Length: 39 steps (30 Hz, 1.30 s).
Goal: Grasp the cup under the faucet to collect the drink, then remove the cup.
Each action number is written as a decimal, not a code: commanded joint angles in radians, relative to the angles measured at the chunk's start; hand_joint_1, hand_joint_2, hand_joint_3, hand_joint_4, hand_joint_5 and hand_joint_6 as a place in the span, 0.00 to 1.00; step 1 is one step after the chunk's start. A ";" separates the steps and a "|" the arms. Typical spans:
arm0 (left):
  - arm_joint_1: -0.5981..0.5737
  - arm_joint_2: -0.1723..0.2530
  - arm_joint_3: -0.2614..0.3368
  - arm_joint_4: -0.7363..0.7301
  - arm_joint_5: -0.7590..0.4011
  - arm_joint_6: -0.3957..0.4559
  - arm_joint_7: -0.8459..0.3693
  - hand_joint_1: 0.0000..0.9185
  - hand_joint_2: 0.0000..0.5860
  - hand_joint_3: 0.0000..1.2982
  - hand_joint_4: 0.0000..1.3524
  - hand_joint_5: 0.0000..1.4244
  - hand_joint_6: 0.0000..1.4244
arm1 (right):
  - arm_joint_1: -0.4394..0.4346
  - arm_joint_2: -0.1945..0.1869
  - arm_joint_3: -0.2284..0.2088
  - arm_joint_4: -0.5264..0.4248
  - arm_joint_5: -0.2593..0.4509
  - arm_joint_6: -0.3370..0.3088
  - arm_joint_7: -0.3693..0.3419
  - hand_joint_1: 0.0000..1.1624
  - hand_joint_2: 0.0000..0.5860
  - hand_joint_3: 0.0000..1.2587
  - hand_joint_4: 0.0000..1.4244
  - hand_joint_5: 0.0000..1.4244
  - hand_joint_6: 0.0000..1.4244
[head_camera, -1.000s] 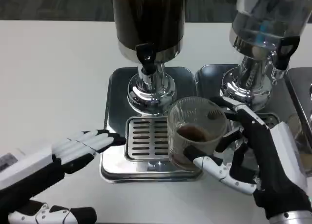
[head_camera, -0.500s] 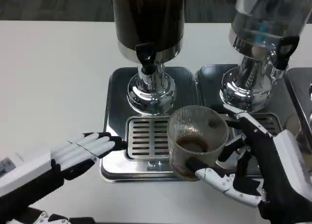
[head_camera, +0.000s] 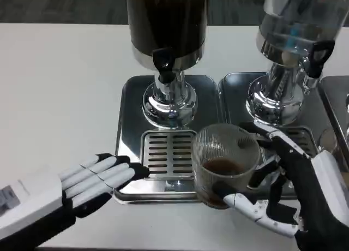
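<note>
Right hand (head_camera: 283, 191) wraps the ribbed clear cup (head_camera: 224, 161) at drip tray's (head_camera: 128, 98) front-right corner, w/ a little dark drink inside. Prob light, slick, fragile: grip mid-wall, keep upright. Left hand (head_camera: 95, 180) lies flat, holding nothing

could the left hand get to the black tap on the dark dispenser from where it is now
Probably yes. The left hand lies open at the drip tray's left edge, and nothing stands between it and the black tap. The right hand holds the cup off to the right.
</note>
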 commanded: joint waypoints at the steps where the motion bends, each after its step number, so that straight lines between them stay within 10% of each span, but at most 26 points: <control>1: 0.017 0.016 0.028 -0.018 0.034 -0.011 0.031 0.00 0.21 0.01 0.00 0.00 0.00 | -0.005 0.006 -0.007 -0.043 0.013 -0.040 -0.002 0.60 0.60 0.43 0.44 0.57 0.81; 39: 0.079 0.017 0.058 -0.095 0.140 0.056 0.130 0.00 0.16 0.00 0.00 0.00 0.00 | -0.023 0.010 -0.028 -0.032 0.026 -0.050 0.007 0.61 0.63 0.44 0.45 0.59 0.83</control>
